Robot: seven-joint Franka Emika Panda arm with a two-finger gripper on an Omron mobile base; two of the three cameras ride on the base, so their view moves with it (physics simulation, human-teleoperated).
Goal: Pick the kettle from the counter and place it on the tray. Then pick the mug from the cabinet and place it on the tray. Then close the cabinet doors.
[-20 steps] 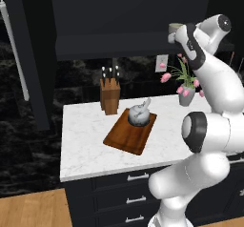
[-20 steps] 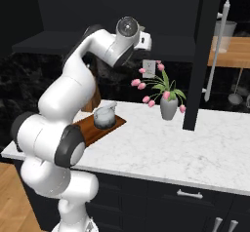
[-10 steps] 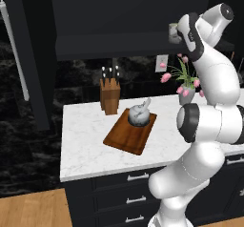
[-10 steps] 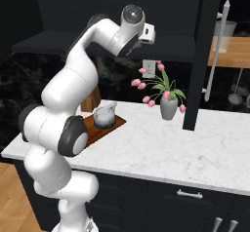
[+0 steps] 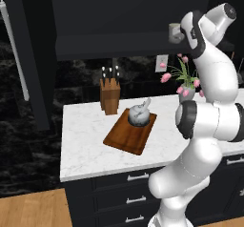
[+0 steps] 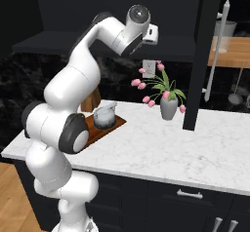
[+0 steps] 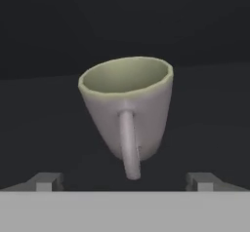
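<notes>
- Up at the cabinet [image 5: 119, 16] shelf, my gripper [image 7: 126, 180] is spread wide and holds nothing; its two fingertips [image 7: 46, 181] stand well apart on either side of the mug [image 7: 128, 106], touching nothing.
- The mug sits upright on the dark shelf just ahead of me, handle turned straight toward the hand camera, pale rim facing up.
- To take it well, I judge I should ease forward until the body sits squarely between the fingertips, then close across the walls rather than on the thin handle, which could twist in the grip.
- I would lift clear of the shelf before drawing back, so the base does not drag.
- Below, the kettle [image 5: 138, 115] already rests on the tray [image 5: 125, 139], on the bench [image 5: 86, 140] beside the knife block [image 5: 110, 94].
- A vase of pink flowers [image 6: 163, 94] stands near the path down; the tray's free end is where the mug should go.
- The cabinet doors [image 6: 205, 55] are open, left for last.
</notes>
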